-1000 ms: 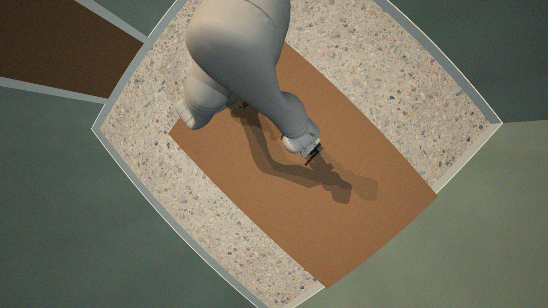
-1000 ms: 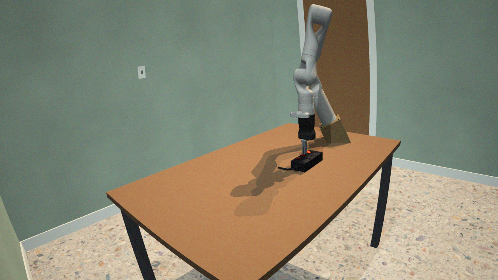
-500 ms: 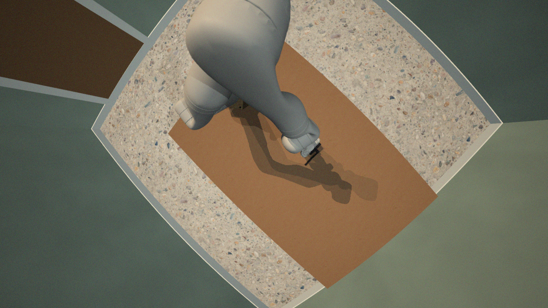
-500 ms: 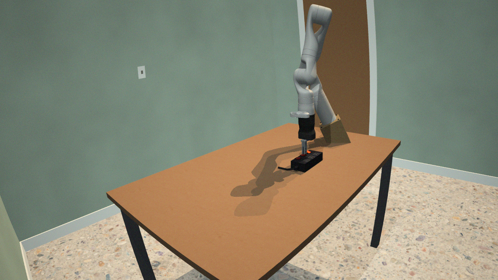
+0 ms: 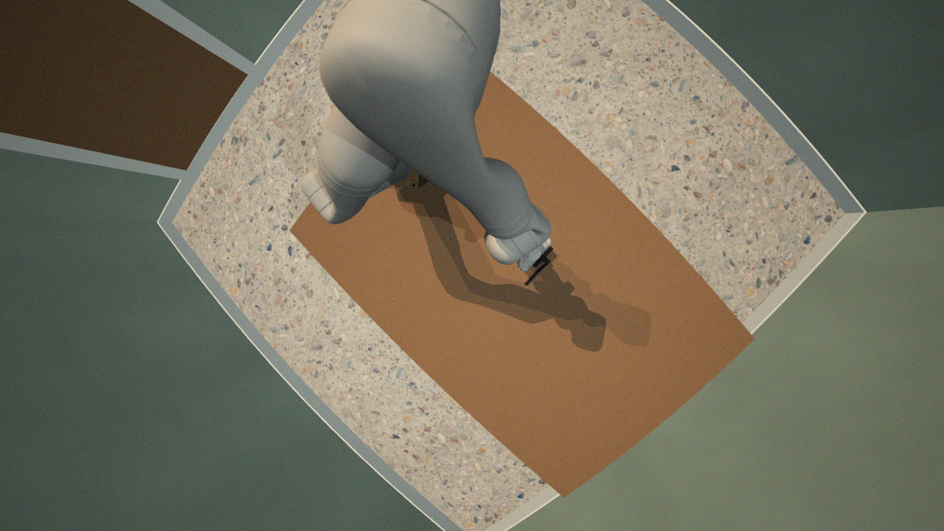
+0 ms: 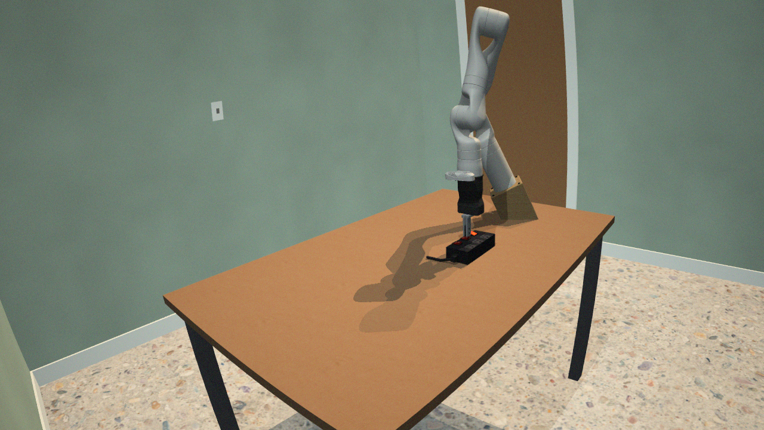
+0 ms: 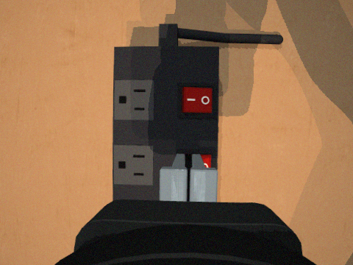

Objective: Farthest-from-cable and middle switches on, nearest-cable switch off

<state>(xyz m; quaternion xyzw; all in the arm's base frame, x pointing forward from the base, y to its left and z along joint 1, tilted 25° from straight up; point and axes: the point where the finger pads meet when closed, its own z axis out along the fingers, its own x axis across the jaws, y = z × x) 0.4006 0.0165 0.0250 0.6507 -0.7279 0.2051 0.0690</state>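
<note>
Table [image 6: 299,321] bears power strip [image 6: 471,246]; pincer [image 7: 188,187] (closed, empty) hides middle switch [image 7: 207,161].
</note>
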